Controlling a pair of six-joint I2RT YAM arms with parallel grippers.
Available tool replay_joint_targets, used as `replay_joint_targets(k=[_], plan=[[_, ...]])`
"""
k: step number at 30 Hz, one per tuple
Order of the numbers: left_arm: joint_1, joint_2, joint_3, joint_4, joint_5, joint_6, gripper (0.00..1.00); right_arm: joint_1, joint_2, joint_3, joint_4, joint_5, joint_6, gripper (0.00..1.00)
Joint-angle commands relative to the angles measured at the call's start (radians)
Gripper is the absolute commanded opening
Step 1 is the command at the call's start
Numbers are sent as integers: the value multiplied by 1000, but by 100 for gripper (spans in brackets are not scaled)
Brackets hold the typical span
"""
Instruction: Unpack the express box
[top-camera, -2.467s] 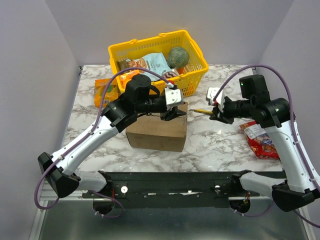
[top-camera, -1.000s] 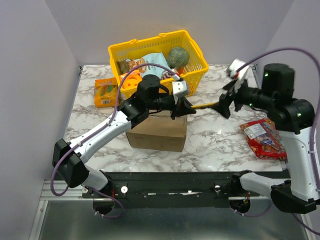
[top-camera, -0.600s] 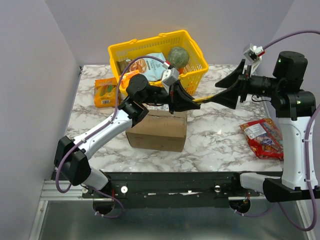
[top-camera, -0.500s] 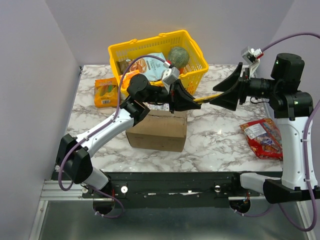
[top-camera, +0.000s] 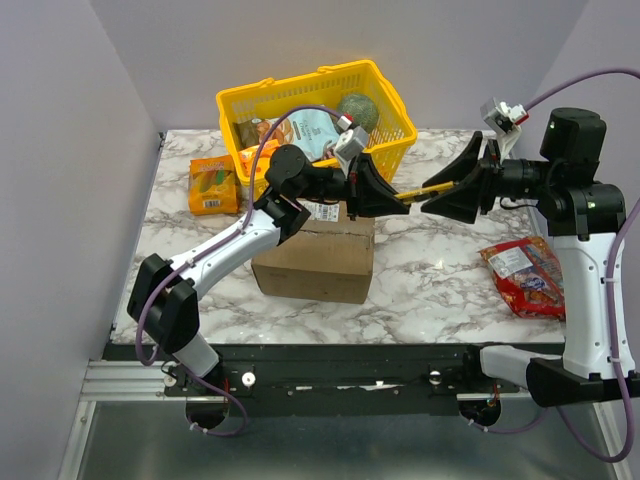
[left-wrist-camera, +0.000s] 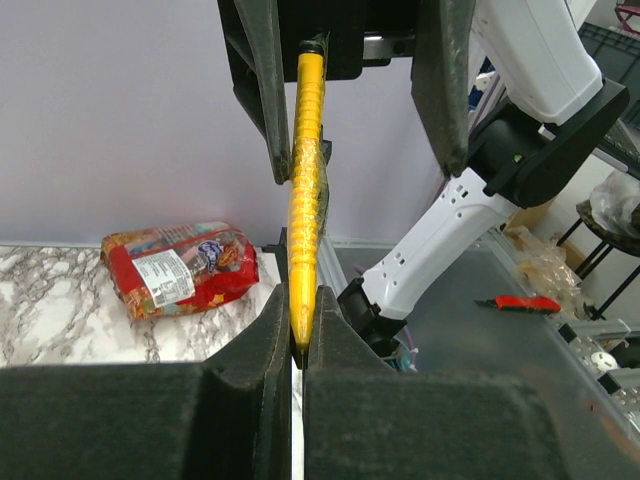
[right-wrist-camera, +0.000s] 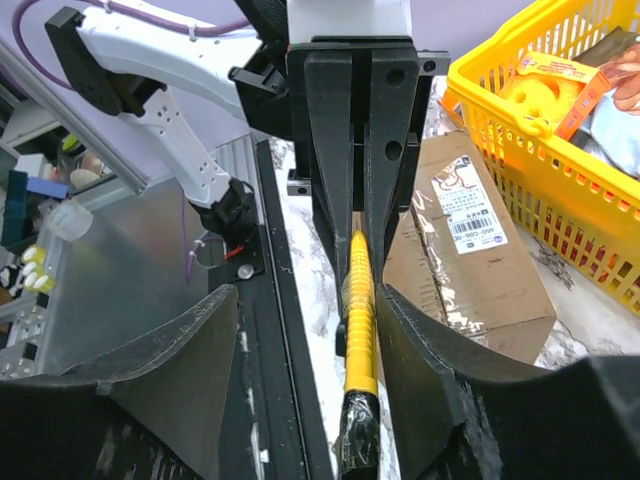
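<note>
The brown express box (top-camera: 315, 260) with its white label (top-camera: 325, 212) stands closed at the table's middle; it also shows in the right wrist view (right-wrist-camera: 470, 250). Above it a yellow ribbed tool (top-camera: 412, 194) hangs in the air between both grippers. My left gripper (top-camera: 393, 195) is shut on the tool's pointed tip (left-wrist-camera: 298, 330). My right gripper (top-camera: 432, 198) is open, its fingers (right-wrist-camera: 430, 360) spread wide around the tool's black-taped end (right-wrist-camera: 358, 440). In the left wrist view the tool (left-wrist-camera: 305, 200) rests against one right finger (left-wrist-camera: 262, 90).
A yellow basket (top-camera: 390, 150) with packets and a green round thing stands behind the box. An orange snack box (top-camera: 212, 185) lies at the back left. A red snack bag (top-camera: 525, 280) lies at the right, also in the left wrist view (left-wrist-camera: 180, 275).
My right arm lifted the yellow tool higher and opened its jaws. My left gripper rose from the box, reached right and closed on the tool's tip.
</note>
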Motion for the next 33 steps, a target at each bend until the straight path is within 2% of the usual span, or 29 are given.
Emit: replay_joint_targets(k=[1,22,33], plan=[[2,19,41,61,14,-32,0,-4,4,24,-61,21,-71,64],[9,58,66,90,-2,-63,0,10,-5,-59,65,38,30,44],[16,61,61,108,-11,-75,0,10,-19,-105,148,61,97,38]])
